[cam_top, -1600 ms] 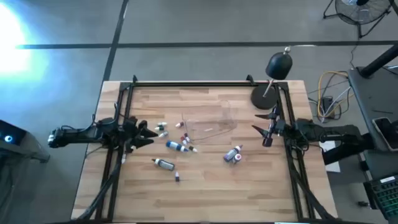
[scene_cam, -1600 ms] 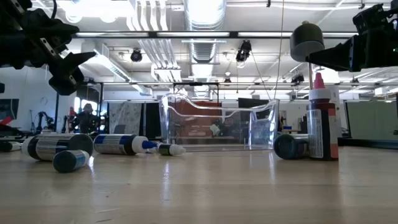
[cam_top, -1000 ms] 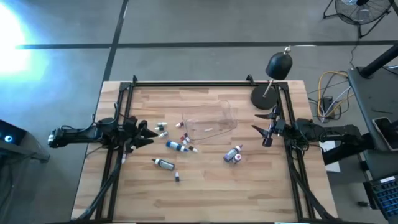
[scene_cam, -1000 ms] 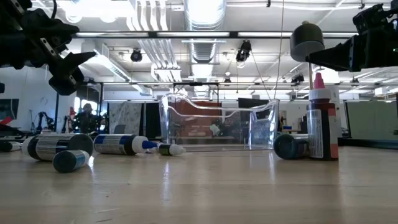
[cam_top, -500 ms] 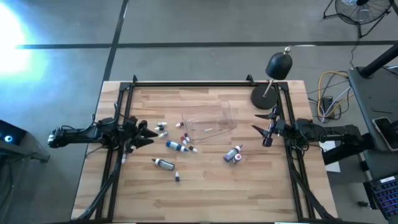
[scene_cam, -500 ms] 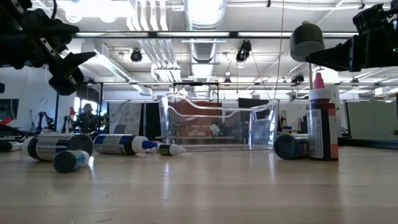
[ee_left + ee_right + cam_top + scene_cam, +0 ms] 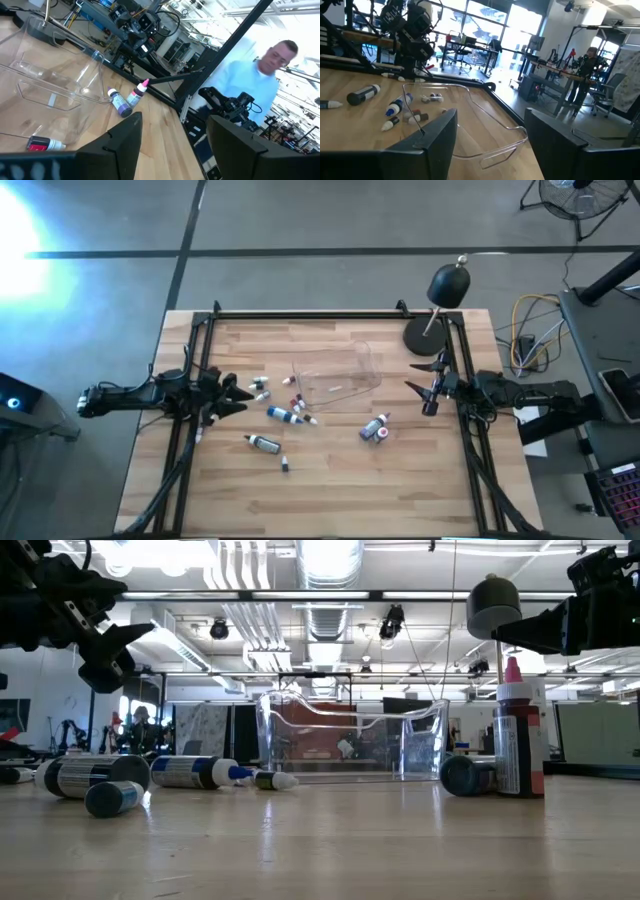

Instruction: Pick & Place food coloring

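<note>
High view is showing the left gripper (image 7: 232, 393) hovering at the left middle of the frame with its dark fingers spread and holding nothing; the right gripper (image 7: 425, 387) is waiting at the right middle, also spread and empty, just below the black dome-headed lamp on its round base (image 7: 428, 330).

Out from the left gripper, the small whitish and blue food coloring bottles (image 7: 283, 414) are lying scattered on the wooden slatted table (image 7: 330, 490), from just beside its fingertips toward the centre. Two more bottles (image 7: 375, 428) are sitting lower right of centre, nearer the right gripper; in the low view one of them, a red-capped bottle (image 7: 519, 738), is standing upright, cap up. The clear plastic tray (image 7: 338, 380) is resting at centre, upright, with nothing visible inside it.

Most bottles are lying flat, long axes running roughly left-right or on a diagonal in the high view. My worry is that round bodies will be rolling away if the fingers close across an end rather than the barrel, and that a light, upright tray may be sliding when nudged.
</note>
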You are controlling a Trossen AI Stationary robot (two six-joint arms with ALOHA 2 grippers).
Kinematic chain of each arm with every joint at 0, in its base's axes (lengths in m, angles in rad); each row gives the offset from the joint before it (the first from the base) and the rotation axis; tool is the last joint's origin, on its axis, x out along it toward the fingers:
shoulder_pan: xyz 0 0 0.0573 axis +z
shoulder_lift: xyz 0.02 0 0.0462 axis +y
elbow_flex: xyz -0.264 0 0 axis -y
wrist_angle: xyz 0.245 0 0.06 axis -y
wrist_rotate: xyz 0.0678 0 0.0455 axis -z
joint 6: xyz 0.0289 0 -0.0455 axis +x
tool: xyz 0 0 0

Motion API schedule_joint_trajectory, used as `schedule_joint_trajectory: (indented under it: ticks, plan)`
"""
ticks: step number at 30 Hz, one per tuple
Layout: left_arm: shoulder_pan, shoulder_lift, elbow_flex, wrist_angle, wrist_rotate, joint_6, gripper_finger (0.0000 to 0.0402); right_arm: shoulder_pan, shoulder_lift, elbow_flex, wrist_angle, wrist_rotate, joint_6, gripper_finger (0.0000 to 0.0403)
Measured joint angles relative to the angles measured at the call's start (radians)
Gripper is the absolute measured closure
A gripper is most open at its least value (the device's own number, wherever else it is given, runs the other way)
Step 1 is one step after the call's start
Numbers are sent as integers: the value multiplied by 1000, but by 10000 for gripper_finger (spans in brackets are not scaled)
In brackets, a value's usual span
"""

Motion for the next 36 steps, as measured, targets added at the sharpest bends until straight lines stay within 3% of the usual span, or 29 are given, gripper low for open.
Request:
schedule_joint_trajectory:
  ticks: [15, 17, 22, 25, 32, 36]
  plan:
    - [0, 0, 0, 0, 0, 0, 205, 0, 2, 0, 23, -4, 6, 179]
    - [0, 0, 0, 0, 0, 0, 205, 0, 5, 1, 33, -6, 132, 179]
    - [0, 0, 0, 0, 0, 0, 205, 2, 9, 1, -1, -11, 855, 179]
    - [0, 1, 0, 0, 0, 0, 205, 2, 48, 1, -1, -7, 1115, 179]
    - [0, 1, 0, 0, 0, 0, 205, 2, 167, 0, 6, 21, 1043, 179]
    - [0, 1, 0, 0, 0, 0, 205, 2, 211, 0, 14, 72, 1288, 179]
